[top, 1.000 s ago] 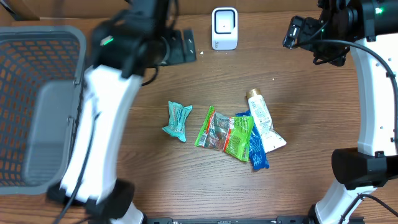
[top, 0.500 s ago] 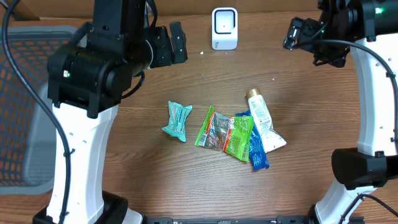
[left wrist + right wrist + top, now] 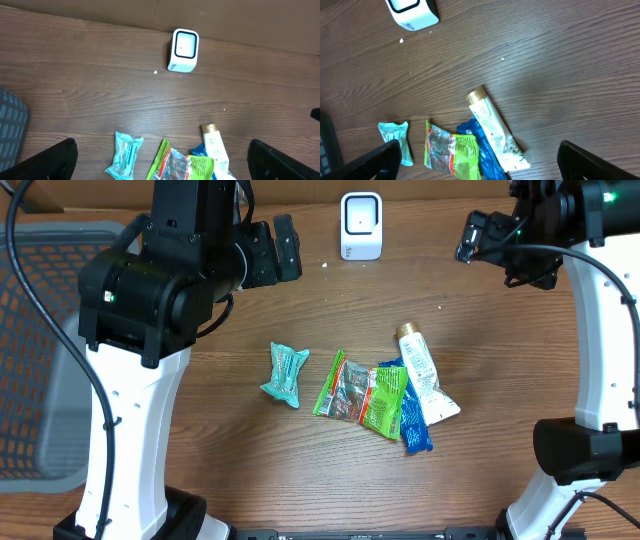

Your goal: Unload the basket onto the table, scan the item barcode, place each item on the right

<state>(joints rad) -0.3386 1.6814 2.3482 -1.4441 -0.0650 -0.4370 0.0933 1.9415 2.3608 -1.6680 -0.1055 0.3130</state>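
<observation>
The items lie in a loose cluster mid-table: a teal packet (image 3: 285,374), a green snack packet (image 3: 362,395), a blue packet (image 3: 414,423) and a white tube with a gold cap (image 3: 425,375). The white barcode scanner (image 3: 361,225) stands upright at the back edge. My left gripper (image 3: 278,252) hangs high at the back left, open and holding nothing. Its wrist view shows the scanner (image 3: 183,51), teal packet (image 3: 125,155) and tube (image 3: 215,145) below. My right gripper (image 3: 497,242) is high at the back right, open and holding nothing, behind and to the right of the tube (image 3: 495,127) and green packet (image 3: 452,150).
A grey mesh basket (image 3: 40,350) fills the left side of the table; its corner (image 3: 12,127) shows in the left wrist view. A brown cardboard wall runs behind the scanner. Both arm bases stand at the front edge.
The left arm has risen a little at the back left, then held still. The right arm and the items have not moved.
</observation>
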